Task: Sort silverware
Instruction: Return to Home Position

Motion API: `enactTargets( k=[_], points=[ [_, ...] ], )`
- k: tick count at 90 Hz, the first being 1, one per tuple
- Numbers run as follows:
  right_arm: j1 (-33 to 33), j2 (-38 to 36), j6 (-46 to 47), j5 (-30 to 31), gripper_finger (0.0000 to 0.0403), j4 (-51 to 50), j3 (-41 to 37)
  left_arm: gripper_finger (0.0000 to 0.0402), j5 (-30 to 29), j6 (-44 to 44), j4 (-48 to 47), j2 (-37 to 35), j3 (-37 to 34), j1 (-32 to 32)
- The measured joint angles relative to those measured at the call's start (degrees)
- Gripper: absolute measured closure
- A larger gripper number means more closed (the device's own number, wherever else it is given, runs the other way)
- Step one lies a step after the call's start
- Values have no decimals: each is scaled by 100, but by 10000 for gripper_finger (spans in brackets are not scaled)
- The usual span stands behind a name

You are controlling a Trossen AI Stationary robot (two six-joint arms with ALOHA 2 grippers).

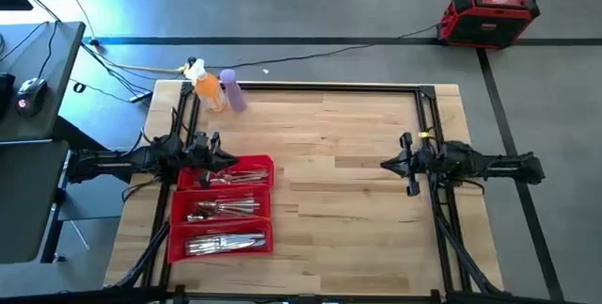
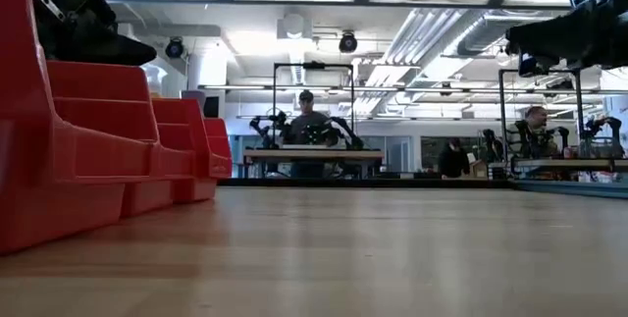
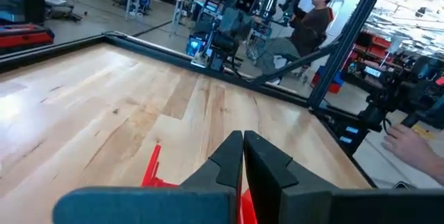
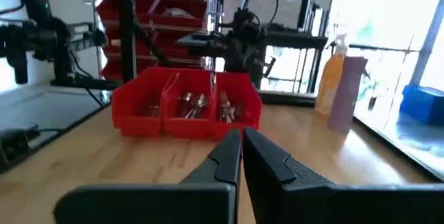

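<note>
Silverware, place: the silverware (image 1: pixel 224 211) lies in three red bins (image 1: pixel 175 212) that stand side by side in a row on the left part of the table (image 1: pixel 357 200). Each bin has its own heap.
Silverware, handling: I judge the pieces light, stiff and slippery. They are polished metal and thin, so they can slide or turn between the fingers.
Where to take hold: probably across the narrow handle near its middle. The heaps are tangled, so one piece may drag another.
Materials and shapes: shiny silver metal, long and slim. The bins are matte red plastic with sloped fronts. The table is pale wood planks with a dark frame.
Left gripper: the left gripper (image 1: pixel 229 159) hangs over the edge of the bin nearest the bottles. Its fingers are pressed together and hold nothing.
Right gripper: the right gripper (image 1: pixel 386 164) hangs over bare wood, well apart from the bins. Its fingers are also closed and empty.
Other things: an orange bottle (image 1: pixel 213 90) and a purple bottle (image 1: pixel 235 93) stand just beside each other at the table's far corner.
</note>
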Motion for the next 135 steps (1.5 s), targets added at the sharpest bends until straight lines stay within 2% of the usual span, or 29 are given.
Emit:
enactTargets(
  k=[38, 135],
  points=[
    [-15, 59, 1432, -14, 402, 0, 0, 402, 2, 0, -15, 2, 0, 0],
    [-15, 79, 1436, -18, 403, -4, 0, 402, 4, 2, -15, 2, -4, 0]
  ],
)
